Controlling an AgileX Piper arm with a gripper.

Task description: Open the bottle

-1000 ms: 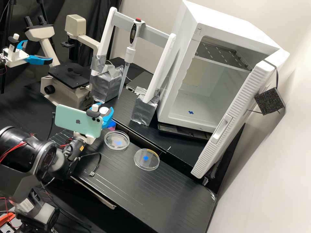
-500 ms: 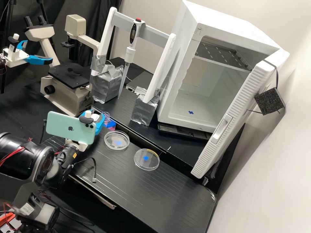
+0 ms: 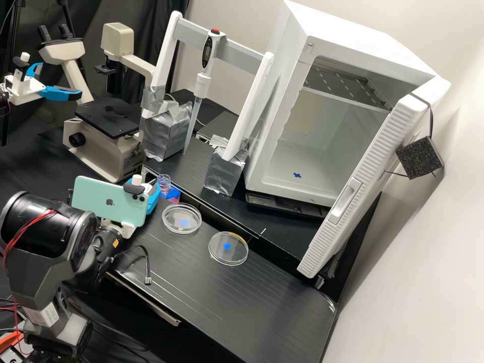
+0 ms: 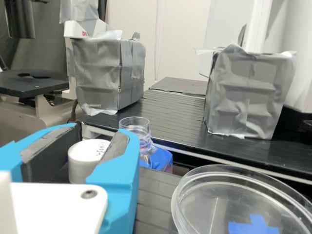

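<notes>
Nearest in the wrist view, the gripper [image 4: 101, 130] sits beside the clear dish with the blue cross [image 4: 204, 204]. Its jaws stand open around a round white cap [image 4: 87, 158], a dark pad to either side of it, and they look to have let it go. The cap seems light, stiff plastic; its smooth side could slip or turn in a loose grip, so a steady pinch across the full height of its side should serve, with no need to press hard.

Just beyond that dish stands the bottle [image 4: 158, 158], upright, its clear neck [image 4: 141, 131] bare and its lower body blue with some pink. In the high view the bottle [image 3: 172, 194] likewise lies close past the dish. I judge the opening itself done; what is left is to draw the gripper safely away from the cap, now set down.

The bottle looks small and light enough to tip at a nudge. Its body seems the place to take hold, low down; the clear neck is thin-walled and slick to look at, and a poor grip. A knock from a finger could push the bottle towards the dish.

Well past the dish, farther back, stand two blocks wrapped in silver tape [image 4: 102, 73].
</notes>
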